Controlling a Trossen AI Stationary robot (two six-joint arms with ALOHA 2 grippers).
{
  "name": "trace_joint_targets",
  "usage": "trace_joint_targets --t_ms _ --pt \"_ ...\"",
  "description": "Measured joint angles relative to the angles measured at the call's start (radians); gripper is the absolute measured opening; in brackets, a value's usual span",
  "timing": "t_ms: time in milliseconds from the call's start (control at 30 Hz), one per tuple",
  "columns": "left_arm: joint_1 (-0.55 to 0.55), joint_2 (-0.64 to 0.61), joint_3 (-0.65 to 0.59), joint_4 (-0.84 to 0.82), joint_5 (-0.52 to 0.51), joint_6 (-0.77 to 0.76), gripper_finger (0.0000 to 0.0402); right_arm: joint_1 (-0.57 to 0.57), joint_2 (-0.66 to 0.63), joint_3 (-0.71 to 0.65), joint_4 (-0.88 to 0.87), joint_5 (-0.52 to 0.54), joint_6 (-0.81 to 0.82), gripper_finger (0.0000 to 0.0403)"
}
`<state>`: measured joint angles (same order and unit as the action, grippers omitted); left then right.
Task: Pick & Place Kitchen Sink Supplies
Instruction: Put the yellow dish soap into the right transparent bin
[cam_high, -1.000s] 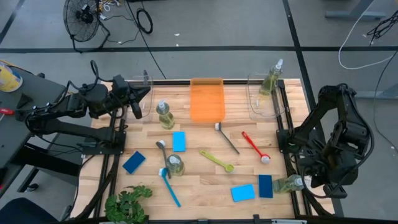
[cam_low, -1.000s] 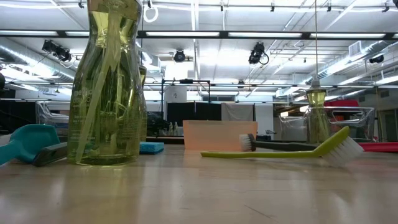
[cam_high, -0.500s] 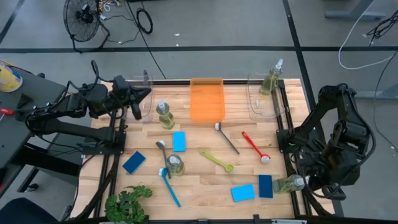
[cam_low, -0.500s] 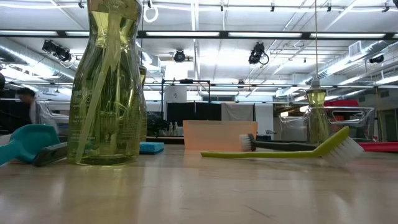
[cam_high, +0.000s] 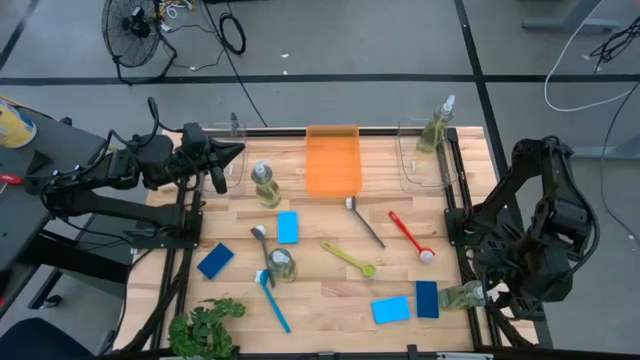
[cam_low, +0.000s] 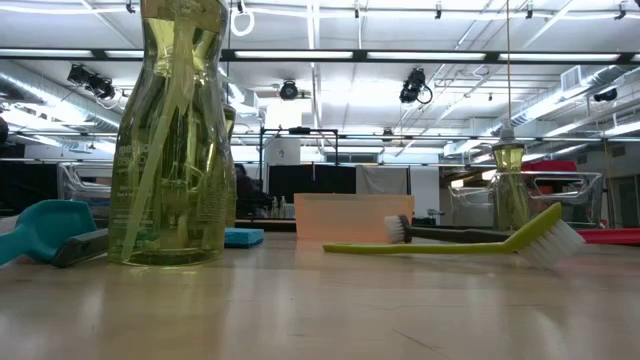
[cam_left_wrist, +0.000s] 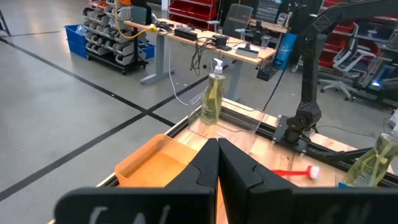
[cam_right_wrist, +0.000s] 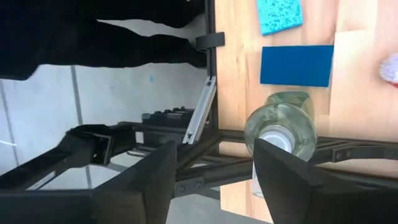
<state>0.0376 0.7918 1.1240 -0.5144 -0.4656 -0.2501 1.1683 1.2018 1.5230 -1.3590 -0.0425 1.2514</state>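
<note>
Since a second ago the right claw (cam_right_wrist: 211, 177) has opened near the pump bottle (cam_high: 464, 295); its fingers now stand apart, holding nothing. The bottle stands at the worktop (cam_high: 330, 305) right edge, just beside the dark-blue sponge (cam_high: 427, 299). The left claw (cam_left_wrist: 217, 165), shut and empty, waits above the worktop's far-left corner.
</note>
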Motion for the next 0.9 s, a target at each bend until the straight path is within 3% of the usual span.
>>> trace_joint_targets --t_ms 367,900 --pt "0.000 0.000 0.000 0.000 0.000 0.000 0.0012 0.000 0.068 0.000 -0.070 -0.071 -0.007 0.0205" --pt "0.000 0.000 0.000 0.000 0.000 -0.001 0.0012 -0.003 0.068 0.000 -0.152 -0.031 -0.003 0.0187"
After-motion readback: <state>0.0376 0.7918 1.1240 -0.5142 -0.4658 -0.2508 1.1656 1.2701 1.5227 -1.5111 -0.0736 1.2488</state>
